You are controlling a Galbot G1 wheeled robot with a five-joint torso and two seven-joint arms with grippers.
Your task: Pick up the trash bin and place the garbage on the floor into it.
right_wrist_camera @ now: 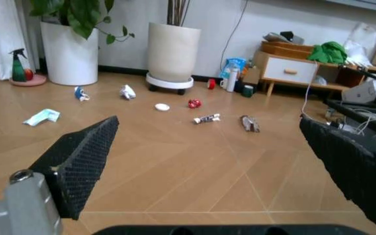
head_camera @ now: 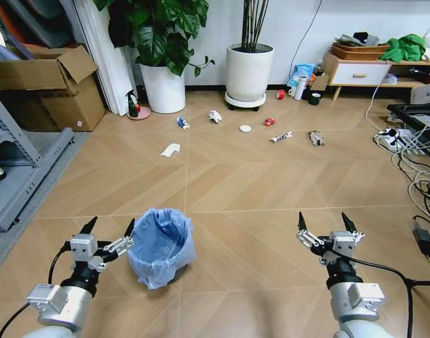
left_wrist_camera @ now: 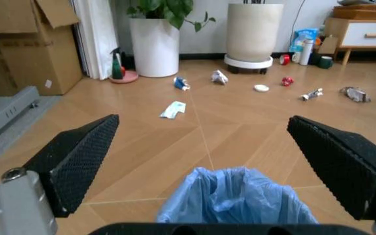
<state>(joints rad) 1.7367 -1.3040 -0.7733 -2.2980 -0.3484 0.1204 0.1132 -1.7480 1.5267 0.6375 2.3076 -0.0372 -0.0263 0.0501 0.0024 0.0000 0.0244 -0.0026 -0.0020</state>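
Observation:
The trash bin [head_camera: 160, 246], a small round bin lined with a crinkly light-blue bag, stands on the herringbone floor [head_camera: 257, 183] near me. My left gripper [head_camera: 110, 225] is open just left of the trash bin, its inner fingertip close to the bag's rim. In the left wrist view the trash bin [left_wrist_camera: 237, 203] lies low between the spread fingers [left_wrist_camera: 77, 161]. My right gripper [head_camera: 323, 222] is open over bare floor well to the bin's right. The garbage lies farther off: white paper [head_camera: 170, 149], blue-white wrapper [head_camera: 182, 122], crumpled paper [head_camera: 215, 116], white disc [head_camera: 245, 129], red piece [head_camera: 269, 121], brownish scrap [head_camera: 316, 138].
Two large white plant pots [head_camera: 249, 70] stand at the back wall, with a spray bottle [head_camera: 133, 105] beside the left one. A cardboard box [head_camera: 53, 88] and a grey shelf [head_camera: 17, 176] border the left. Cables and a power strip [head_camera: 405, 141] lie on the right, and a low cabinet [head_camera: 359, 70] stands behind them.

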